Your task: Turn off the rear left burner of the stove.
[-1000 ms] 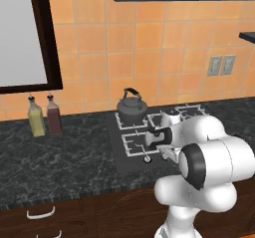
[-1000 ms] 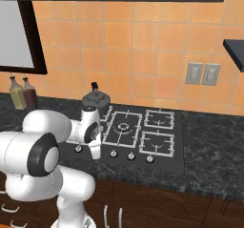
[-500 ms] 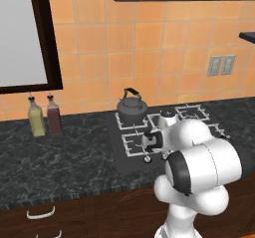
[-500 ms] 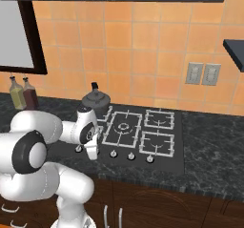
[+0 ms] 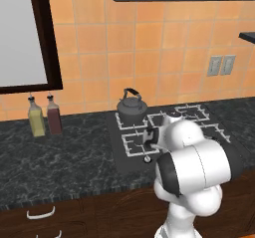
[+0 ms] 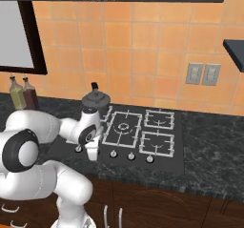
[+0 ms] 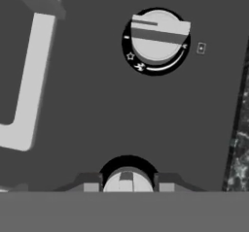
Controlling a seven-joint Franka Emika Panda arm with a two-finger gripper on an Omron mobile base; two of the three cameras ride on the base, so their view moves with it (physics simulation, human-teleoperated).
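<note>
Gripper (image 7: pixel 126 185) hanging over stove (image 7: pixel 97 109) front edge, fingertips straddling a silver knob (image 7: pixel 126 180) w/ gaps each side, not gripping. Second knob (image 7: pixel 156 38) sitting farther along; kettle (image 5: pixel 131 107) resting on rear left burner (image 5: pixel 130 121).

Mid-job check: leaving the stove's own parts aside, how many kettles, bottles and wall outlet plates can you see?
Kettle: 1
Bottles: 2
Wall outlet plates: 2
Total: 5
</note>
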